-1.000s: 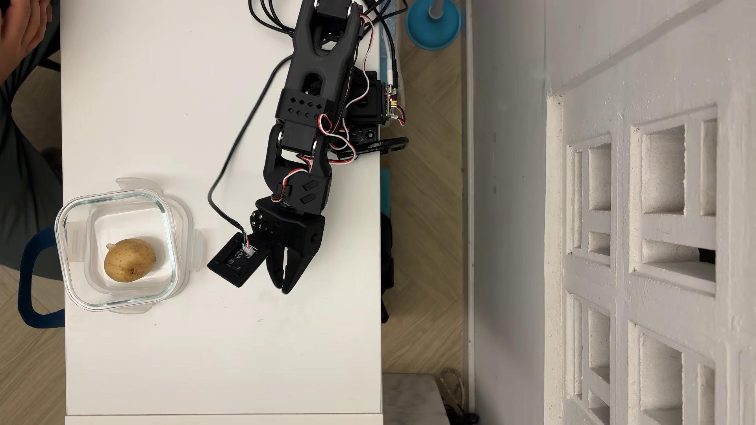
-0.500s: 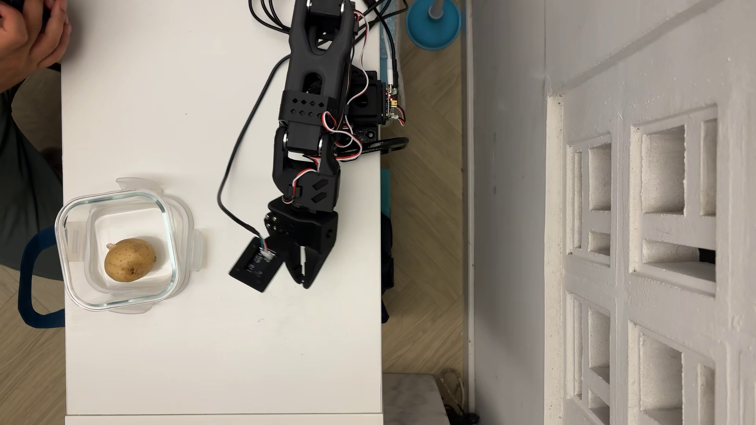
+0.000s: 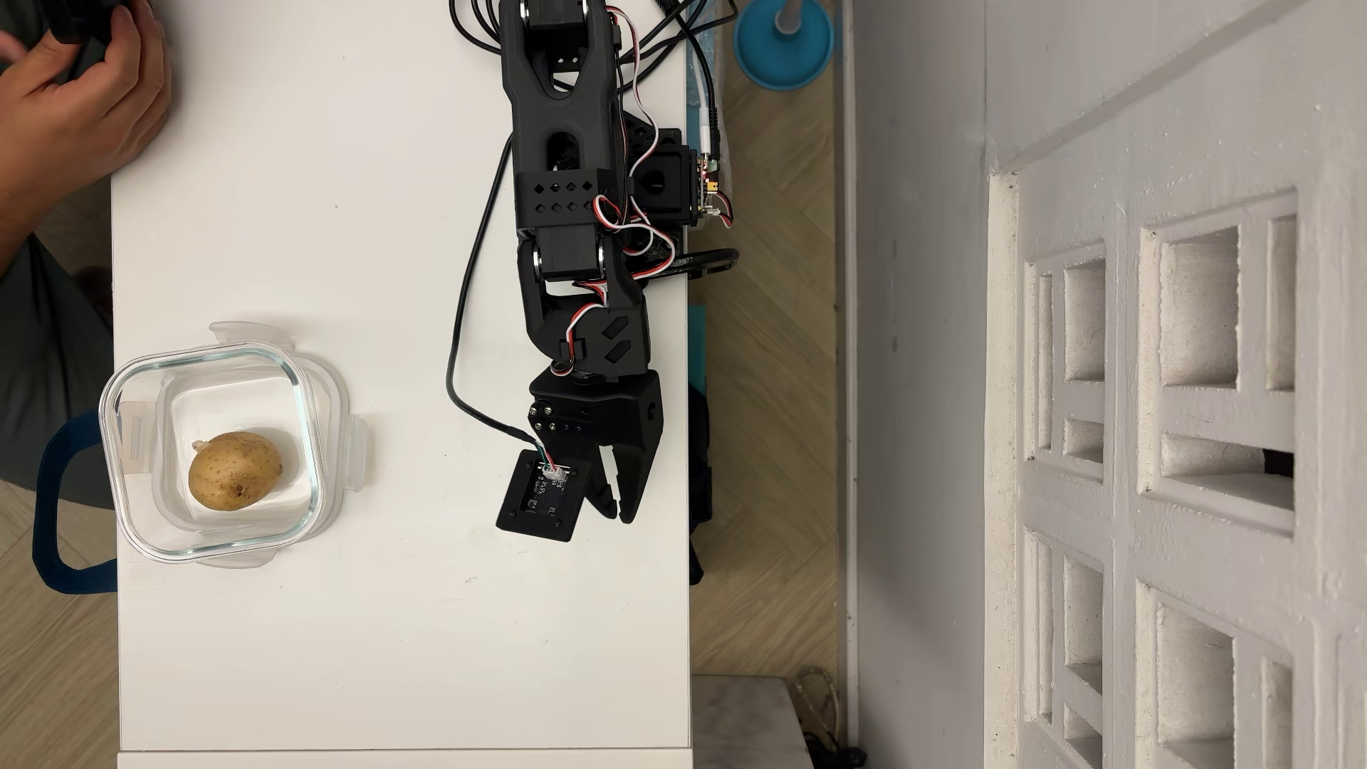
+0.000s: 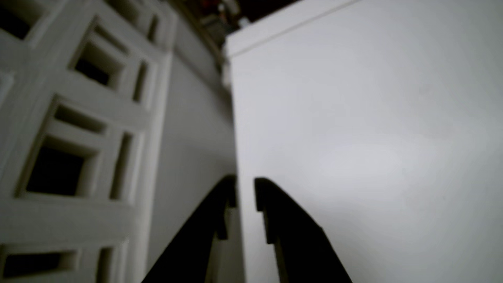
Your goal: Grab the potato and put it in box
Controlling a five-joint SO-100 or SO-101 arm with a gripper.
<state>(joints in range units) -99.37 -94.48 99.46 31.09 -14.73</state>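
The potato (image 3: 235, 471) is sitting inside the box (image 3: 118, 473), low in the overhead view, its long axis running nearly left-right, tilting slightly up to the right, its small nub pointing left. The box is resting on its clip lid (image 3: 353, 455) at the white table's (image 3: 370, 651) left edge. Well apart to the right, the gripper (image 3: 620, 514) is hovering empty, jaws slightly parted; the wrist view is showing that narrow gap (image 4: 245, 181).
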